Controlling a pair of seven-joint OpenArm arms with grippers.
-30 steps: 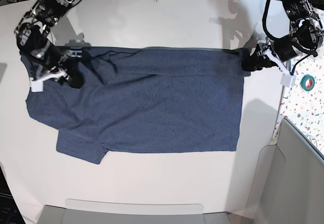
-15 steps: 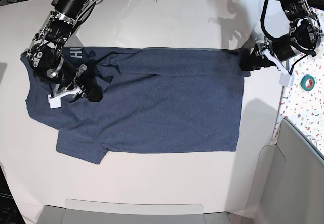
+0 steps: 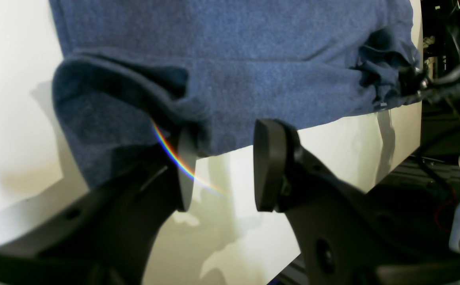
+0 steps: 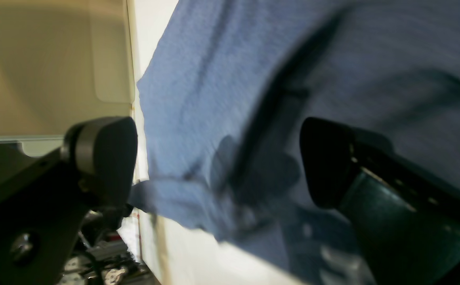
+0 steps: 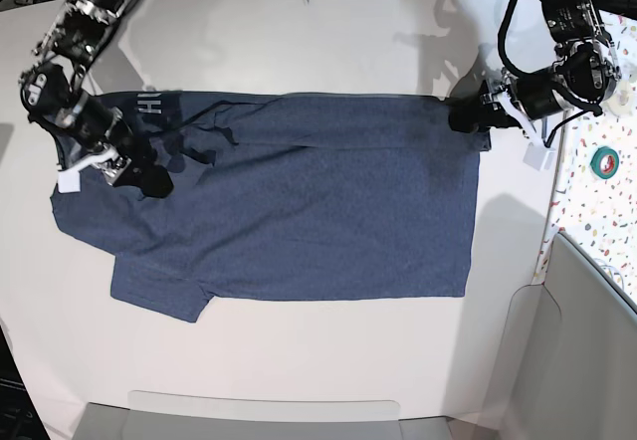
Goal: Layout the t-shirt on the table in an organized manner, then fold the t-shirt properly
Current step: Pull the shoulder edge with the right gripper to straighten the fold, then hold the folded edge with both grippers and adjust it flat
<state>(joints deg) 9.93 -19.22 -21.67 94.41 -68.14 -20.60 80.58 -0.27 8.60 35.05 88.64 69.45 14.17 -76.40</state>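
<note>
The white tabletop (image 5: 328, 360) fills most of the base view, and the navy t-shirt (image 5: 318, 211) lies spread across its middle, back side mostly up, hem end toward the view's right, sleeves and collar end toward the view's left. The top edge is folded over along its length, and white lettering (image 5: 149, 107) shows on a turned strip at the upper-left corner. One sleeve (image 5: 159, 296) lies flat at the lower left; the cloth near the collar is rumpled into dark creases (image 5: 199, 141). The right hand (image 5: 134, 171) sits over the shirt's left portion, just beside those creases; in its wrist view the two fingers (image 4: 103, 158) stand wide apart with blue cloth lying between and beneath them, nothing pinched, so this hand is open. That view is blurred, and whether the pads touch the fabric cannot be told. The left hand (image 5: 468, 119) is at the shirt's upper-right corner, where hem meets the folded top edge. In its wrist view a raised fold of cloth (image 3: 126, 103) drapes over and against one finger (image 3: 184, 170), while the other finger (image 3: 267, 166) stands apart with bare tabletop showing in the gap; the jaws are partly apart and not clamped on the cloth. A small green roll of tape (image 5: 603, 161) lies on the speckled surface (image 5: 597, 221) at the right.
</note>
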